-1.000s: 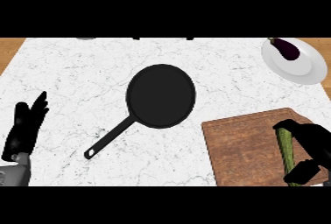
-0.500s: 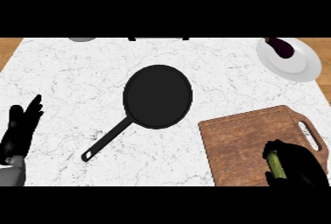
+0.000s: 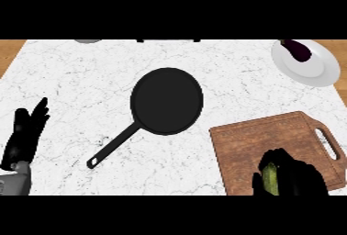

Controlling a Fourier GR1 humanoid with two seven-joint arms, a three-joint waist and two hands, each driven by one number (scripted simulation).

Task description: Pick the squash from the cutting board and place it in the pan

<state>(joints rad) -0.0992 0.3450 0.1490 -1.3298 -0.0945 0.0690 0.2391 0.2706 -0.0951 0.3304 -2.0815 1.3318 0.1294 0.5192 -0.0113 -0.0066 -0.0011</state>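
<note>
- My right hand (image 3: 299,178) sits low over the near edge of the cutting board (image 3: 264,137); its fingers (image 3: 288,158) are curled round the squash (image 3: 271,178), grasping it, so that only a narrow green strip of it shows between thumb and fingers
- The squash lies at the near side of the board, lengthways toward me; whether it is already clear of the wood or still touching it, I cannot tell
- Handling, as I judge it: a long, slim, stiff vegetable with smooth skin, light to moderate in weight, not fragile. It should not bend or crush, but a smooth, round body may roll or slide within the grasp
- Where to hold: around the middle of its length, thumb opposite the fingers, so neither end droops and tips it out
- The pan (image 3: 166,101) lies well apart, to the upper left on the worktop (image 3: 81,82), its handle (image 3: 112,149) running down toward my left; the dark round bowl is the target, not the handle
- My left hand (image 3: 24,135) rests at the left edge, fingers straight and released, holding nothing
- A plate (image 3: 318,75) carrying an eggplant (image 3: 296,49) stands at the far right corner, out of the route to the pan
</note>
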